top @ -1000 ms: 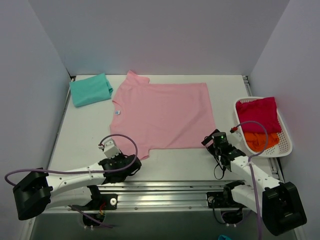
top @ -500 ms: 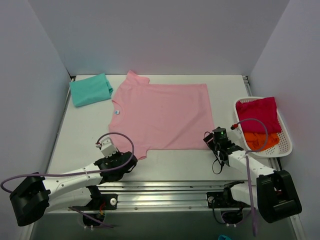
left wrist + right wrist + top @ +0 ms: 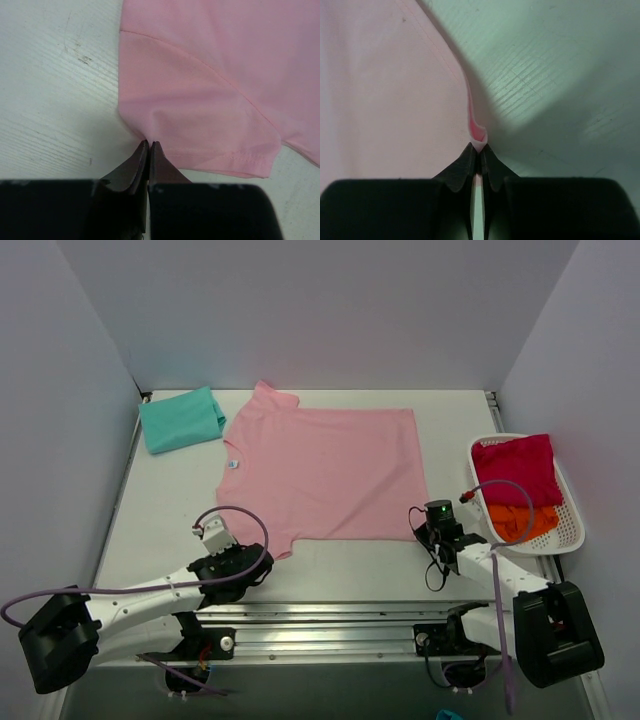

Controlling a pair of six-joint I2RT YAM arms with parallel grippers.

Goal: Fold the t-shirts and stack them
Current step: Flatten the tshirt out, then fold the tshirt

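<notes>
**Operator:** At the near edge of the table [image 3: 160, 510], I've got both ends of the pink t-shirt [image 3: 320, 470]. It lies spread flat mid-table, collar to my left. My left gripper [image 3: 149, 145] is pressed together on the edge of the near sleeve [image 3: 200, 125]. My right gripper [image 3: 479, 148] is pinching a small raised fold at the hem corner.

**Spotter:** How deep are those bites?

**Operator:** Thin, both of them. On the left wrist view only the very tips meet the cloth, right at the sleeve's edge. My worry is that a quick lift pulls it straight out. Then one side goes over alone and I get a skewed fold.

**Spotter:** Anything else?

**Operator:** If the arms don't rise together, the shirt could drag and wrinkle, or slide toward the folded teal t-shirt [image 3: 180, 420] in the far left corner. On the right, the cable loop [image 3: 500, 483] arcs across the basket [image 3: 545, 547] in the overhead view. That basket holds the crimson t-shirt [image 3: 515, 465] and the orange t-shirt [image 3: 520, 522]. A wide swing might snag there, I reckon.

**Spotter:** Any labels to read?

**Operator:** One small pale tag [image 3: 233, 465] at the collar, too small to read. No print or brand that I can see on any of the cloth.
</notes>
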